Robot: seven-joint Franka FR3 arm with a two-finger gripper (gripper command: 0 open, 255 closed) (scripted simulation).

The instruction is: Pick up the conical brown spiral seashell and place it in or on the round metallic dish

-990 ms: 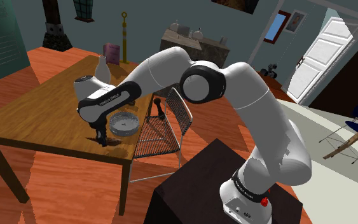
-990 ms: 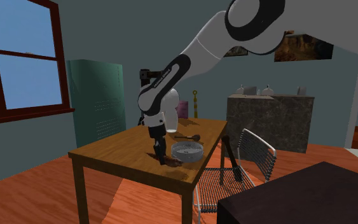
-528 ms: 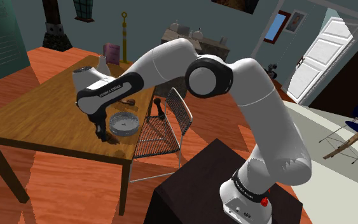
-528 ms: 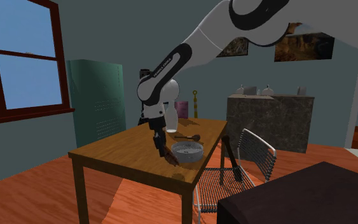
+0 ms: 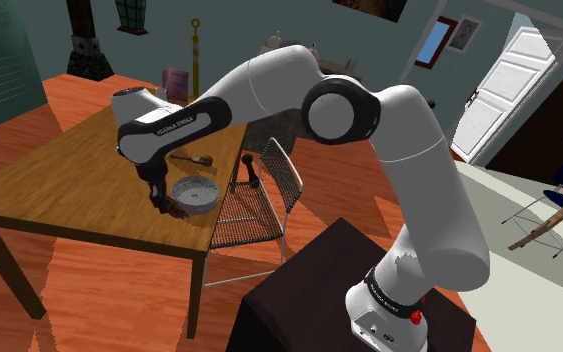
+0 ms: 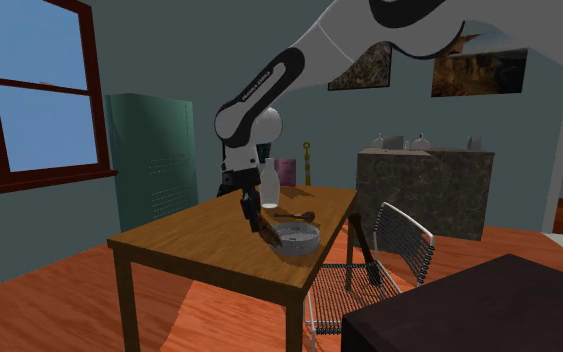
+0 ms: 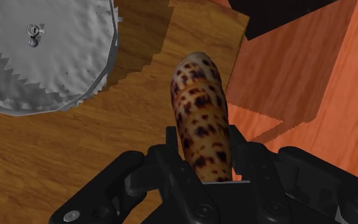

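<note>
My black gripper (image 7: 206, 156) is shut on a brown-spotted, cream conical seashell (image 7: 199, 111), which sticks out past the fingertips (image 7: 174, 149). The shell hangs above the wooden table, just beside the rim of the round grey metallic dish (image 7: 44, 57). In the shoulder view the gripper (image 5: 159, 203) hovers at the dish's (image 5: 195, 192) near left edge. From the second exterior view, the shell (image 6: 269, 236) is off the tabletop and close to the dish (image 6: 297, 238), near the table's front right corner.
A dark spoon (image 6: 294, 215), a white bottle (image 6: 267, 185) and a purple cup (image 6: 286, 172) stand behind the dish. A wire chair (image 5: 254, 205) sits against the table edge, between the table and the dark stand (image 5: 319, 300). A green cabinet (image 6: 149, 170) stands behind the table.
The gripper has risen from the tabletop with the shell in it and shifted towards the dish. The arm's elbow has lifted.
</note>
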